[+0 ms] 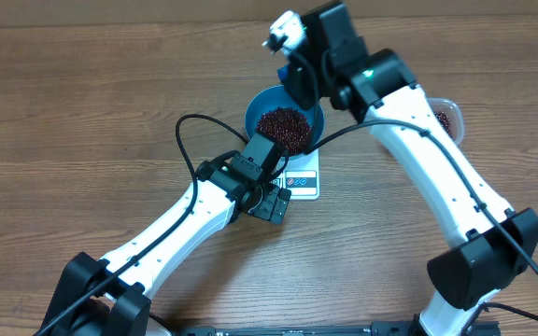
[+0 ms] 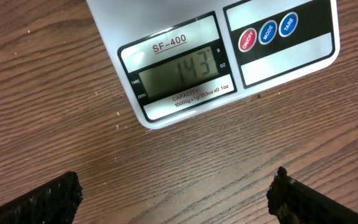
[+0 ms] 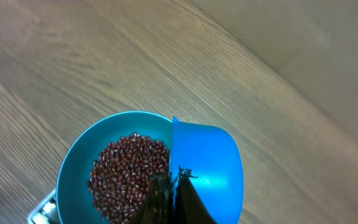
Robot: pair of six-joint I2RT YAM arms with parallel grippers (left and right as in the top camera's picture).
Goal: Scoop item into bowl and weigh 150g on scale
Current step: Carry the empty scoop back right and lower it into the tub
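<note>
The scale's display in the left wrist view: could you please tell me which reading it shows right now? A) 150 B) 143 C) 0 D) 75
B: the display on the front edge of the scale reads 143, in plain digits just under the SF-400 label.

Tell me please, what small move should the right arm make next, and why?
Probably carry the scoop back to the tub and fetch a small portion more. The scale shows 143 on its display, a little under the target. The scoop, tipped at the rim of the bowl beside the beans, looks empty.
</note>
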